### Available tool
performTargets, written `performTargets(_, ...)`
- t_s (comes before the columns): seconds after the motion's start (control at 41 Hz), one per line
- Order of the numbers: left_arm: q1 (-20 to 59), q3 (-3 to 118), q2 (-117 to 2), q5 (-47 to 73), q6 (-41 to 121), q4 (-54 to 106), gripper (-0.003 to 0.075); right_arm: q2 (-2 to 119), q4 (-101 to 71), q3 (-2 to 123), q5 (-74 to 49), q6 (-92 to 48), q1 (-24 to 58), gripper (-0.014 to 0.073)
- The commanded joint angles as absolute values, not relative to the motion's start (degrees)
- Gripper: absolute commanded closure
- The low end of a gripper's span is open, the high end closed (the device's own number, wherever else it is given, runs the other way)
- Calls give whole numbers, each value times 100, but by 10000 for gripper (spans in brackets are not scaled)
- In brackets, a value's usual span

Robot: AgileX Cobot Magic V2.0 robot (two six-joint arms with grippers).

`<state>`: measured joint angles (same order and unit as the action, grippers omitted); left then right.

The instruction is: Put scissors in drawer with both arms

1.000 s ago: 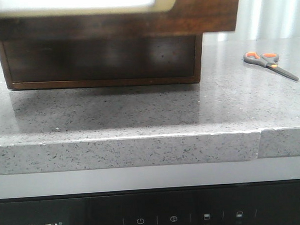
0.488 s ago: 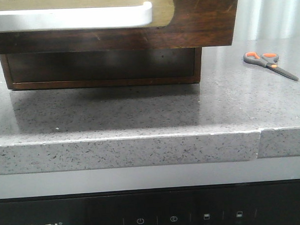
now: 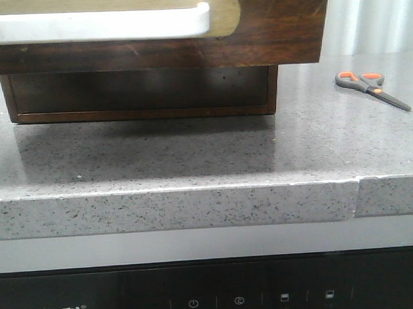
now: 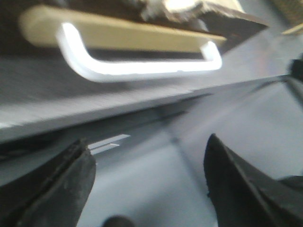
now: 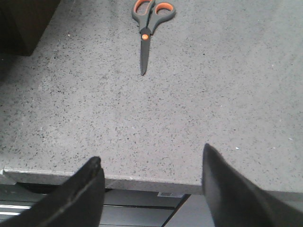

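the small scissors with dark grey handles, orange-lined finger loops and short grey blades (image 3: 371, 88) lie flat and closed on the speckled grey stone surface (image 3: 193, 155), well off to the right of the dark brown wooden cabinet (image 3: 140, 94). above the cabinet's lower part the wide, scratched dark brown drawer front (image 3: 277, 30) juts toward us, its white bar handle (image 3: 100, 24) sitting in a tan rounded recess; it looks pulled out.

the left claw (image 4: 147, 184) stands wide apart and empty, below the white handle and not touching it, though that view is blurred. the right claw (image 5: 151, 189) is also spread wide and empty, over the near edge of the surface, with the scissors (image 5: 147, 28) well ahead of it, blades pointing back toward the claw.

the scissors look light and stiff, so weight should be no trouble. lying so flat on hard, smooth stone they leave little to get under, and i'd expect them to skate if nudged from one side. the best hold seems to be across the thicker plastic handles just behind the orange pivot dot, pinching from both sides at once. the thin blades look slippery and too low to catch cleanly.
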<state>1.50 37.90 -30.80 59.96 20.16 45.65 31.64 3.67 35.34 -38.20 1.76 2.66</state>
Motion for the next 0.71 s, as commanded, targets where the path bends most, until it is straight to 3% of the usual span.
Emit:
performTargets(0.0, 185, 4675, -3084, 5861, 1495, 3660, 239, 3215, 439, 3688, -3423, 122, 267, 122)
performTargets(0.244, 320, 5762, -3084, 5863, 1423, 1977, 249, 3215, 439, 3688, -3423, 122, 267, 122)
performTargets(0.488, 2195, 5870, -3084, 5838, 1370, 838, 249, 3215, 439, 3688, -3423, 122, 267, 122)
performTargets(0.683, 3040, 5880, -3084, 5720, -269, -258, 249, 3215, 440, 3688, -3402, 122, 267, 122)
